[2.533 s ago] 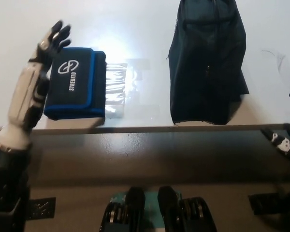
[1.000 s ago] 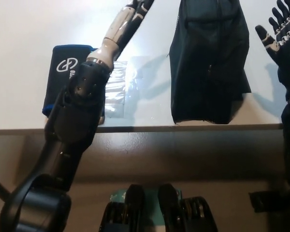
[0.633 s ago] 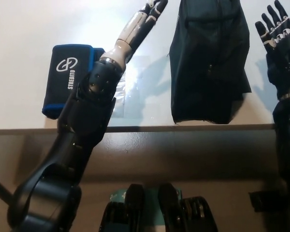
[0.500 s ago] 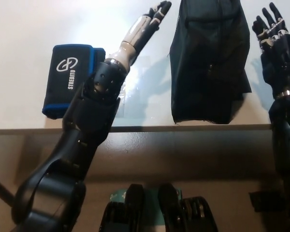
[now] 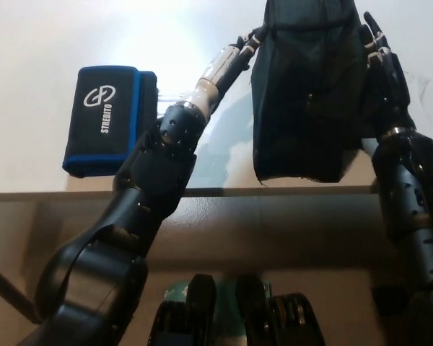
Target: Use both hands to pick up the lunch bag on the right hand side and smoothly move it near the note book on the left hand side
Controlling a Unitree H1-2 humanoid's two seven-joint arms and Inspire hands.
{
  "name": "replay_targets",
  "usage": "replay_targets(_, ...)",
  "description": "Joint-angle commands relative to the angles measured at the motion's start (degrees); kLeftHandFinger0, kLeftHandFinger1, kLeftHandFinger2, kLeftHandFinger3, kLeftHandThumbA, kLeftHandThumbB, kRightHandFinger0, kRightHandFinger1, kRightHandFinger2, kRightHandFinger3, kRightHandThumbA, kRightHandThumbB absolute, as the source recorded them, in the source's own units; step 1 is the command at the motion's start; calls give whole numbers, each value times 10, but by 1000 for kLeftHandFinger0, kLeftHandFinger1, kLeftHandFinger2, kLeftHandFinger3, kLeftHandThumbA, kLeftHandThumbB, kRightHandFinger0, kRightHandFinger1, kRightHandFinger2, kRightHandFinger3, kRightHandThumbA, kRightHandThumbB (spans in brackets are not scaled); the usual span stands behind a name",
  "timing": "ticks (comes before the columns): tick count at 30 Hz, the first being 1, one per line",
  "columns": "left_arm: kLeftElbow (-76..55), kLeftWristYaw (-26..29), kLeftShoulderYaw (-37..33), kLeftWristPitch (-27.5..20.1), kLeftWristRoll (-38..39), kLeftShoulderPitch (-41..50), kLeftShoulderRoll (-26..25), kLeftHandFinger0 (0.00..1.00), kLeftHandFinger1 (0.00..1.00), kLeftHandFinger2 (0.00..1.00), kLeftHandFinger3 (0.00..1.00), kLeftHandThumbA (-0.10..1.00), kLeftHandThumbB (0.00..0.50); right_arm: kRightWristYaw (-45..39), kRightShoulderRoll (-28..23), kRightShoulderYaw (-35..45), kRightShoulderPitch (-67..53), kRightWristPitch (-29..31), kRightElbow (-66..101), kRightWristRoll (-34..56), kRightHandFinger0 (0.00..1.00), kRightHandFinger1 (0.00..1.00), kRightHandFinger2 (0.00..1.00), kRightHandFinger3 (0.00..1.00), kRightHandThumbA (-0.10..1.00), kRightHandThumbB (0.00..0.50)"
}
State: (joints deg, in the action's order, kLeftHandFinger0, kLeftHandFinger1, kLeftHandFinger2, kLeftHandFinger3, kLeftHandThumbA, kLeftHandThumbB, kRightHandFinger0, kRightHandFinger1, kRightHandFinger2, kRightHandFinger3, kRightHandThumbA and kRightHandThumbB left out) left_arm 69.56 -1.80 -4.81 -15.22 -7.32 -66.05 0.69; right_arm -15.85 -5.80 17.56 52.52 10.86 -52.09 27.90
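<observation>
Both hands, the left hand [image 5: 239,52] and right hand [image 5: 379,61], pressed flat-fingered against opposite sides of the lunch bag [image 5: 310,86] near the bench's [image 5: 29,43] front edge; squeezing evenly looked wise before lifting toward the notebook [image 5: 105,119].

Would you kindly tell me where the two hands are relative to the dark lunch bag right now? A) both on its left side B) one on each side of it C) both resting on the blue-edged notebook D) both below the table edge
B: the white left hand is at the lunch bag's left edge and the black right hand at its right edge.
</observation>
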Motion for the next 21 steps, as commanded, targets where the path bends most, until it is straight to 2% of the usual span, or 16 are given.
replay_targets(1,14,22,12,-45,15,-48,8,1000,1000,1000,1000,1000,363,-41,8,13,49,26,-17,28,1000,1000,1000,1000,1000,404)
replay_targets(3,17,24,10,-45,11,-48,11,1000,1000,1000,1000,1000,343,-44,12,15,53,31,-25,26,1000,1000,1000,1000,1000,424)
replay_targets(13,4,23,19,-44,20,-36,21,1000,1000,1000,1000,1000,317,-45,38,12,70,48,-59,21,1000,1000,1000,1000,1000,421)
replay_targets(14,3,23,21,-48,22,-33,19,1000,1000,1000,1000,1000,326,-47,42,10,70,49,-61,19,1000,1000,1000,1000,1000,404)
replay_targets(16,6,17,29,-53,32,-32,18,1000,1000,1000,1000,1000,337,-50,45,8,73,51,-65,18,1000,1000,1000,1000,1000,403)
replay_targets(18,-4,12,42,-43,45,-23,17,1000,1000,1000,1000,1000,386,-55,52,4,75,54,-71,16,1000,1000,1000,1000,1000,405)
replay_targets(21,-13,8,43,-45,44,-13,8,1000,1000,1000,1000,1000,432,-55,59,-2,80,53,-76,11,1000,1000,1000,1000,1000,411)
